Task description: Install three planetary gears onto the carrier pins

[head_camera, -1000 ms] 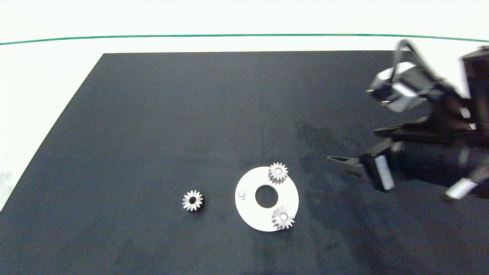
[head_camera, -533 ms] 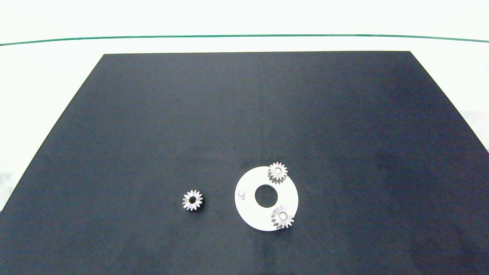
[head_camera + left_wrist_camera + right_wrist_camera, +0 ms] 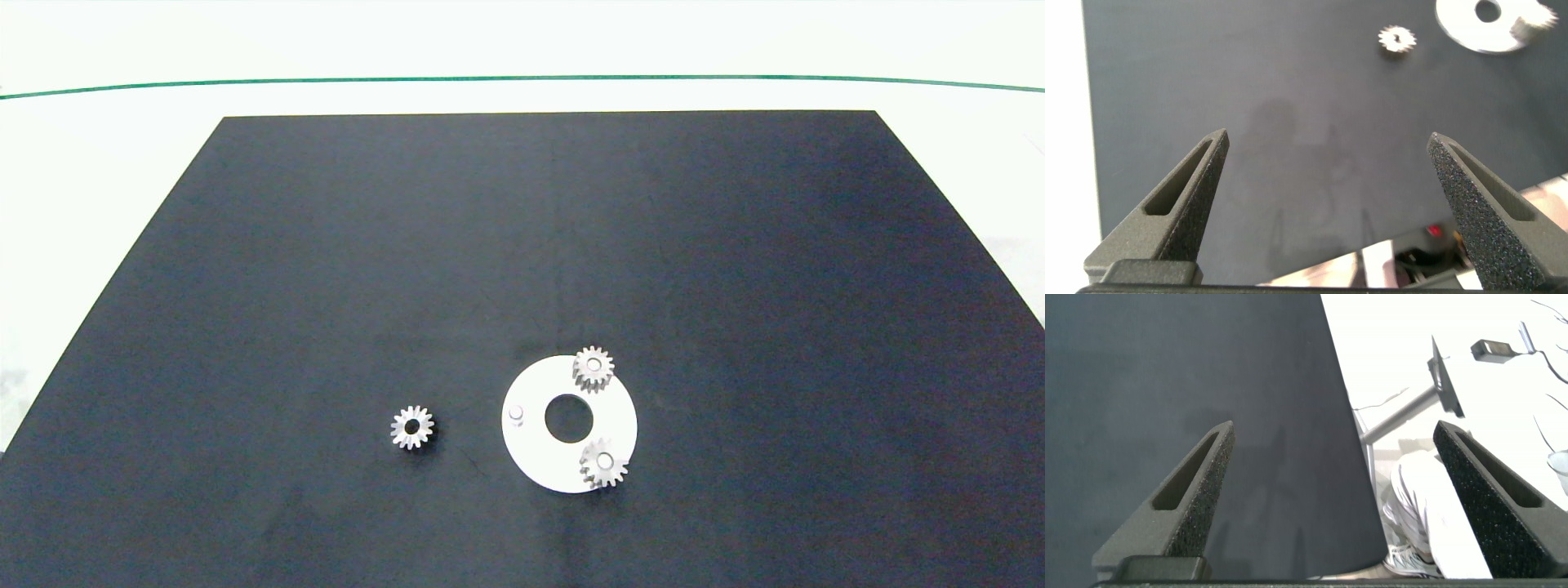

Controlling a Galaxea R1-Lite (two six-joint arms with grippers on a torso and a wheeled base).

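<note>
Black mat (image 3: 522,269) over most of the white table (image 3: 98,163), thin green line (image 3: 522,78) along the far side. Flat white disc (image 3: 535,453) with large centre hole lying on the mat near the front, slightly right of centre. Two planetary gears seated on carrier pins: one (image 3: 593,368) on the far right part of the disc, one (image 3: 604,462) on the near right part, teeth overhanging the disc rim. Third pin (image 3: 516,414) bare, upright on the left part of the disc. Third gear (image 3: 412,427) flat on the mat, left of the disc, apart from it, centre hole open. Neither arm in the head view. Left gripper (image 3: 1331,155) above bare mat at the near left, fingers (image 3: 1184,200) spread wide, nothing between them; loose gear (image 3: 1397,37) and disc (image 3: 1470,28) visible well beyond the fingertips. Right gripper (image 3: 1335,445) above the right edge of the mat, fingers (image 3: 1188,498) likewise spread wide and holding nothing; beyond the mat edge, a person's leg (image 3: 1429,506) and shoe (image 3: 1404,559) on the floor.
</note>
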